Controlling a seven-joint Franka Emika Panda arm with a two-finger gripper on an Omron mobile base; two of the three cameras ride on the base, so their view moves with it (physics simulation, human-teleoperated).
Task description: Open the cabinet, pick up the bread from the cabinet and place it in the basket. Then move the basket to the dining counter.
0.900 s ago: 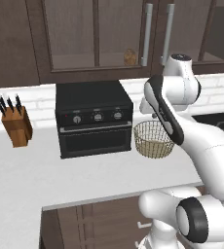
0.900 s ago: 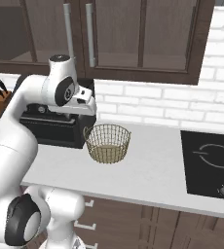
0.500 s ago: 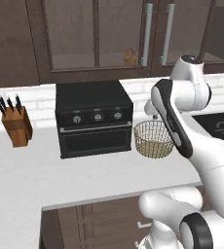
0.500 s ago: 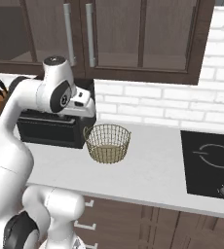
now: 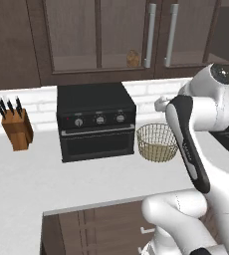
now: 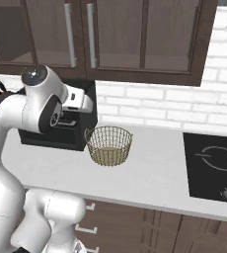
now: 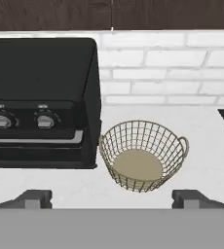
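The dark wooden cabinet hangs above the oven with its glass doors closed. Its silver bar handle is also in the right base view. The bread, a small golden-brown lump, sits inside behind the glass near the handle. On the white worktop just right of the oven stands the tan mesh basket, with nothing in it. My gripper hovers open in front of and above the basket, with nothing between its fingertips. The dining counter is out of view.
A black oven stands on the worktop left of the basket. A knife block is at the far left. A black cooktop lies to the right. A white brick wall backs the counter.
The jaws have spread wide. The arm's upper joints have swung to the right in the left base view. Basket, oven and cabinet doors have not moved.
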